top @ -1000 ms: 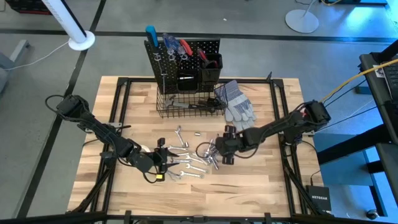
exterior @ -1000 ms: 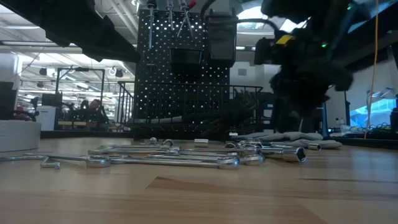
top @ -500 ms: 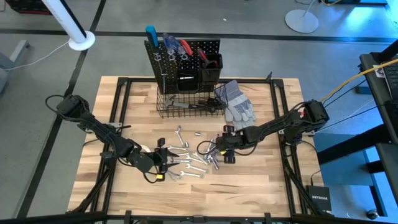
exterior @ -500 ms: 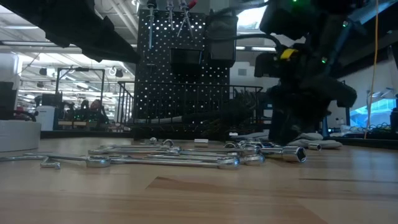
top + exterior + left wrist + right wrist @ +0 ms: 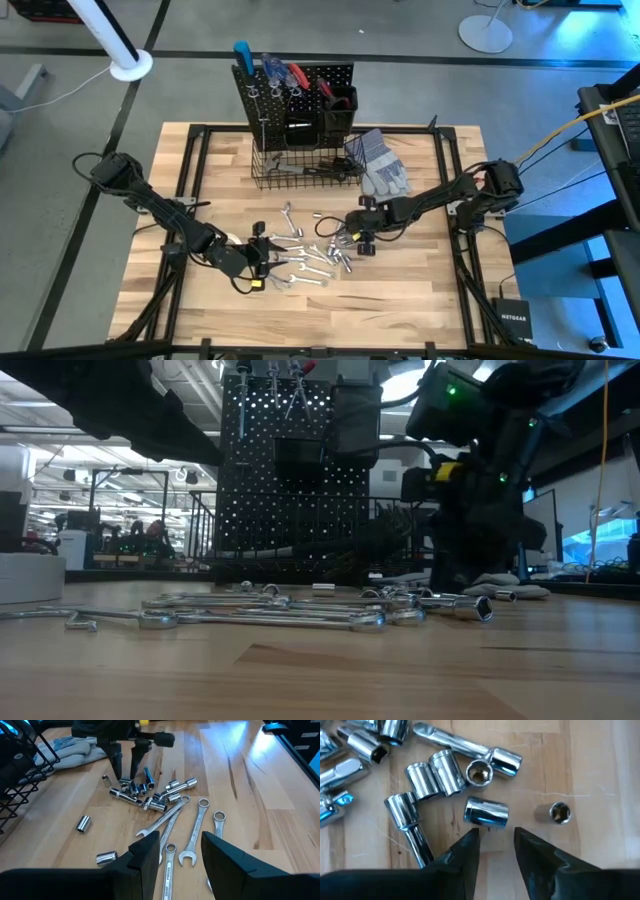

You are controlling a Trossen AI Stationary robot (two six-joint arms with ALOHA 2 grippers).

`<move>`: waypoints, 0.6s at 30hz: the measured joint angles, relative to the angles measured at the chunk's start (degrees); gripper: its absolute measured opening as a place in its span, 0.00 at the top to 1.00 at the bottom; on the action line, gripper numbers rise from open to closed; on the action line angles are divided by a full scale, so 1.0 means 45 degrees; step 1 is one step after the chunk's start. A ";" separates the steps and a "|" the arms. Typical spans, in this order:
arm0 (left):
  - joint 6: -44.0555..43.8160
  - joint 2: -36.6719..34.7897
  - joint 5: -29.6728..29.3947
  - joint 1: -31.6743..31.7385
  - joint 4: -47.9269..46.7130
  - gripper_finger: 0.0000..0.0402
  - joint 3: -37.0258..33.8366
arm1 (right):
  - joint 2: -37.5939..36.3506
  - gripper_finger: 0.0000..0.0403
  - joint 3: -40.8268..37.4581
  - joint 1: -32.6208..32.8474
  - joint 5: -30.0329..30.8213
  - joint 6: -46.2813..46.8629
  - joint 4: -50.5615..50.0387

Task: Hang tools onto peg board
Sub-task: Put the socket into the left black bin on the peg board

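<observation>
I am holding the right gripper (image 5: 495, 842) low over a chrome socket (image 5: 486, 814), jaws parted (nothing gripped); the left gripper (image 5: 181, 847) is hovering open-jawed above the wrenches (image 5: 192, 837) on the desk (image 5: 280, 795).

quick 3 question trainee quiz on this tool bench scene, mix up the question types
1. True or false: the grey work gloves lie inside the wire basket.
2. Multiple choice: the right gripper is over A) the pile of sockets, B) the peg board, C) the gloves.
3. Fill in: the left gripper sits low near the silver ____ lying flat on the table.

Key:
1. False; they lie on the table beside the basket.
2. A.
3. Wrenches.
</observation>
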 joint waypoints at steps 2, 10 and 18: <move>0.0000 0.0000 0.0000 0.0000 -0.0026 0.66 0.0000 | 0.0117 0.68 0.0009 0.0010 0.0053 -0.0242 0.0051; 0.0029 0.0000 0.0000 0.0000 -0.0029 0.66 0.0000 | 0.0196 0.69 0.0082 0.0037 0.0206 -0.0635 0.0341; -0.0063 0.0000 -0.0004 0.0000 -0.0053 0.66 0.0000 | 0.0164 0.67 0.0968 0.0022 0.0317 0.0091 -0.1172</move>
